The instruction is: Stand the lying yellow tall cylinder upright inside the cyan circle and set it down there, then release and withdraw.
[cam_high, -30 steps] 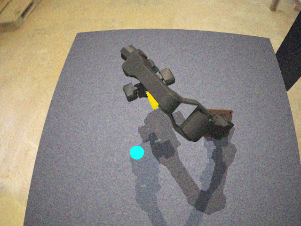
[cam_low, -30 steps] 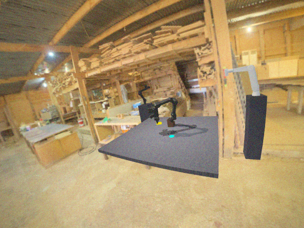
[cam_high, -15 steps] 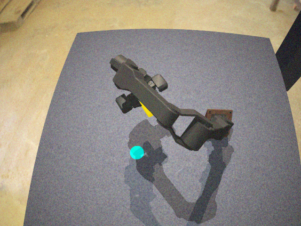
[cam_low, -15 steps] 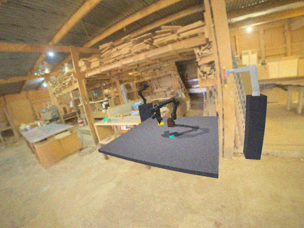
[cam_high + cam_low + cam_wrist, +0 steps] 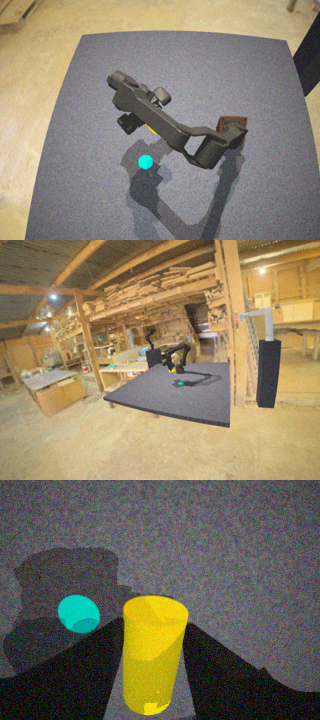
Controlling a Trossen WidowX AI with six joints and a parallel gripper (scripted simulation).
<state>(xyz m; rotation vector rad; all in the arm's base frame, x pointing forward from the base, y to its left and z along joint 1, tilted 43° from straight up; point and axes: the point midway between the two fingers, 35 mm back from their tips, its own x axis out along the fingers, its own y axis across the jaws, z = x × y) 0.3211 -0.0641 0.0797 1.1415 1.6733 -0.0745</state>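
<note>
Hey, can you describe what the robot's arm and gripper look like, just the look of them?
The arm is dark grey to black, with a long, straight-sided link and chunky joints. The gripper has two black fingers that look broad and taper toward their tips in the wrist view. I can't make out any cables or markings.

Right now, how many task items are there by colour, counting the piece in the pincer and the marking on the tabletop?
Yellow: 1, the tall cylinder, held in the pincer
Cyan: 1, the circle on the tabletop
Total: 2
</note>
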